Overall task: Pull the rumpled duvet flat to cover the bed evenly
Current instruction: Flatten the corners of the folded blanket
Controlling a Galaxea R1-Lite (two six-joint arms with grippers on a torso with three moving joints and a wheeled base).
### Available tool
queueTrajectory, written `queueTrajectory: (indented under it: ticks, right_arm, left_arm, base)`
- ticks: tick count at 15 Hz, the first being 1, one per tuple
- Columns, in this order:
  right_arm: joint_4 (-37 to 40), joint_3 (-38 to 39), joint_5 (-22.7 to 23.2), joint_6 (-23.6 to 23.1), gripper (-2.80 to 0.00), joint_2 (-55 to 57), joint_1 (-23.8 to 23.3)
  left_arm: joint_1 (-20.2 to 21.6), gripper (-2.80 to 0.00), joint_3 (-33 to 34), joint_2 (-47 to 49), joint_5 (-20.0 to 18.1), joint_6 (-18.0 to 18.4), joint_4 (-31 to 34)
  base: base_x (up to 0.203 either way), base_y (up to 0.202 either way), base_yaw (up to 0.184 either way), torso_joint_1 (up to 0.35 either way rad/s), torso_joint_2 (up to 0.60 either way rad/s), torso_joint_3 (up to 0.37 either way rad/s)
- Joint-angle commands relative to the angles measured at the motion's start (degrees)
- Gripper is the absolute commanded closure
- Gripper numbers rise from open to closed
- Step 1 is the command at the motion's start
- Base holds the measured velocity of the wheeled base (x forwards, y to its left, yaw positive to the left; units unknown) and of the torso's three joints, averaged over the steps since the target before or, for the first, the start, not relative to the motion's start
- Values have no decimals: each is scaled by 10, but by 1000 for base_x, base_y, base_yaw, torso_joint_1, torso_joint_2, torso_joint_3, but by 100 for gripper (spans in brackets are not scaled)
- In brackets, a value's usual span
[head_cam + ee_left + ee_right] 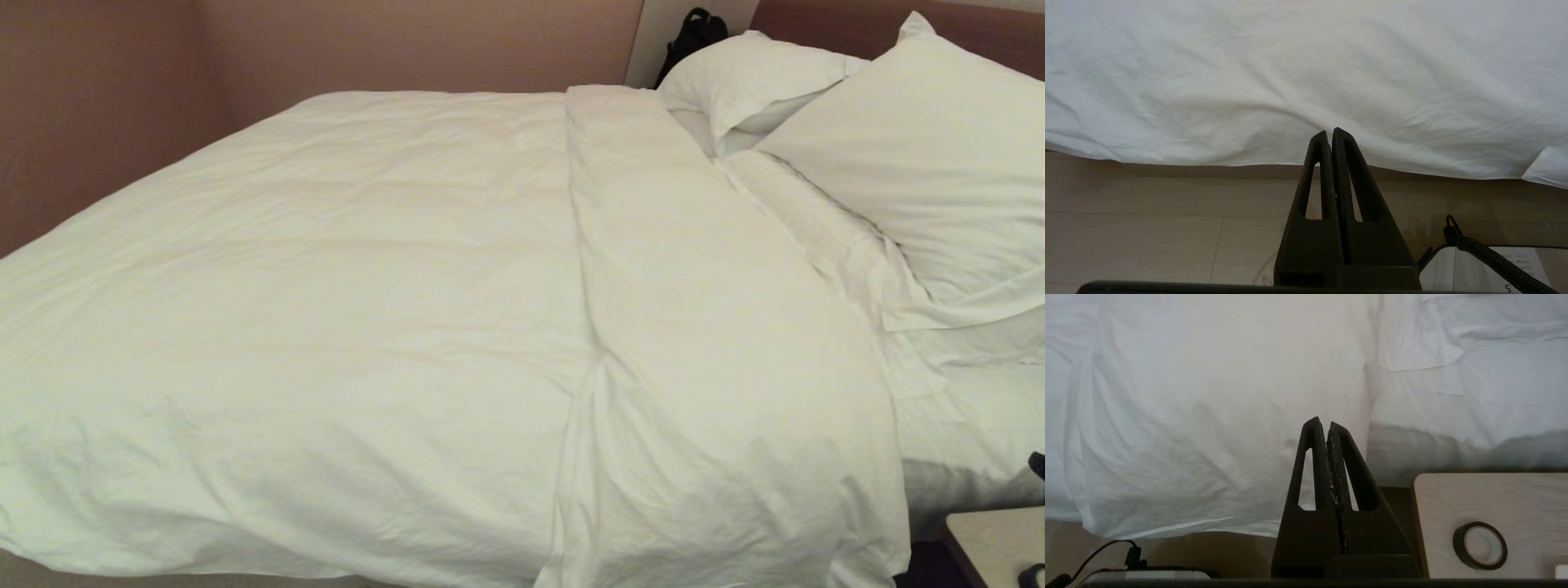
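Note:
The white duvet [343,310] lies spread over most of the bed [971,441], with a folded-over band [694,327] running across it near the pillows. Its near edge hangs over the bedside above the floor [1290,102]. Neither arm shows in the head view. My left gripper [1329,131] is shut and empty, held back from the duvet's hanging edge. My right gripper [1323,423] is also shut with nothing in it, pointing at the duvet's hanging side [1208,416] where the band ends beside the bare sheet [1474,404].
Two white pillows [922,163] lean on the brownish headboard [824,20]. A pale wooden nightstand [1494,502] stands by the bed with a roll of black tape [1480,545] on it. Pale wood floor [1167,228] runs along the bedside. A black bag [694,37] sits beyond the bed.

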Motion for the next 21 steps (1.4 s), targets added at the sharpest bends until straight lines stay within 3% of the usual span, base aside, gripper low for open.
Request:
queueTrajectory:
  ticks: [1,10,21]
  right_arm:
    - [18,-7,-6,2,0,-48,0]
    - [21,-7,-21,2,0,-156,0]
    - [86,-11,-24,2,0,-263,0]
  left_arm:
    - [0,0,0,0,0,0,1]
    - [0,0,0,0,0,0,1]
    - [0,0,0,0,0,0,1]
  base:
    - [0,0,0,0,0,0]
    - [0,0,0,0,0,0]
    - [0,0,0,0,0,0]
